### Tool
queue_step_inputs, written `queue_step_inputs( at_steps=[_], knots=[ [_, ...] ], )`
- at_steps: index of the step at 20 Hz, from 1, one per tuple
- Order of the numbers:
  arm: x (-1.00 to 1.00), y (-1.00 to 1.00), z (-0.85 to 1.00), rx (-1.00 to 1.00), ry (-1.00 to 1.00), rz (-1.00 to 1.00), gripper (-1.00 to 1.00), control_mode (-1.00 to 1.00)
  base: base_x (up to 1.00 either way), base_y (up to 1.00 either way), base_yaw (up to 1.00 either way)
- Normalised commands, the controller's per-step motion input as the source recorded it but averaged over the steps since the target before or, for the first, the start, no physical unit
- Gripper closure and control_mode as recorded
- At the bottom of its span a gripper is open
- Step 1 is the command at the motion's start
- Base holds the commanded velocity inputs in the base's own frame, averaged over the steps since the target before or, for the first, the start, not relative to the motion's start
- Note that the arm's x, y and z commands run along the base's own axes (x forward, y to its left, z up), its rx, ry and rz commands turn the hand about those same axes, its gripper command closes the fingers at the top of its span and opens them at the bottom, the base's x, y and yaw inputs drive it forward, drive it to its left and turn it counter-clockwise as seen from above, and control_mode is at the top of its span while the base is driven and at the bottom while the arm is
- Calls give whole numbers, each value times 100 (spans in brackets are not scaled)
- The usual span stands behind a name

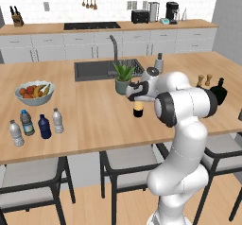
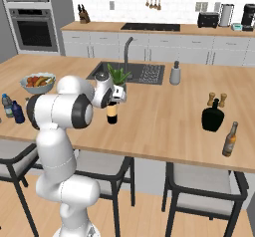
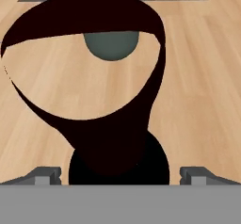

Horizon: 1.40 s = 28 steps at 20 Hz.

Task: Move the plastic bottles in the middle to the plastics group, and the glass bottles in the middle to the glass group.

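Wooden bench [image 1: 94,120] with a sink. Mid-bench stands the wine bottle [image 1: 138,109], right under the open claw [image 3: 120,177]. Glass is heavy, slippery, breakable (grab the neck). Black bottle [image 2: 213,116] waits far right.

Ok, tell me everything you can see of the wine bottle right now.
The wine bottle stands upright on the counter, just in front of the plant. It looks like dark glass, with a cream-yellow label around the upper body. In the base views the hand hides its neck. The gripper is open above it, a fingertip on either side, with no visible contact.
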Motion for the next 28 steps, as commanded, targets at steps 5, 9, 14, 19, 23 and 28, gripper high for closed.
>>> queue_step_inputs(
  at_steps=[5,9,14,19,23,28],
  knots=[
    [0,0,0,0,0,0,100,-100,0,0,0],
    [0,0,0,0,0,0,100,-100,0,0,0],
    [-21,-4,14,0,-2,-1,100,-100,0,0,0],
    [-35,-25,70,0,0,-10,100,-100,0,0,0],
    [-44,-62,45,5,0,-17,100,-100,0,0,0],
    [-47,-81,21,5,0,-22,100,-100,0,0,0]
  ],
)
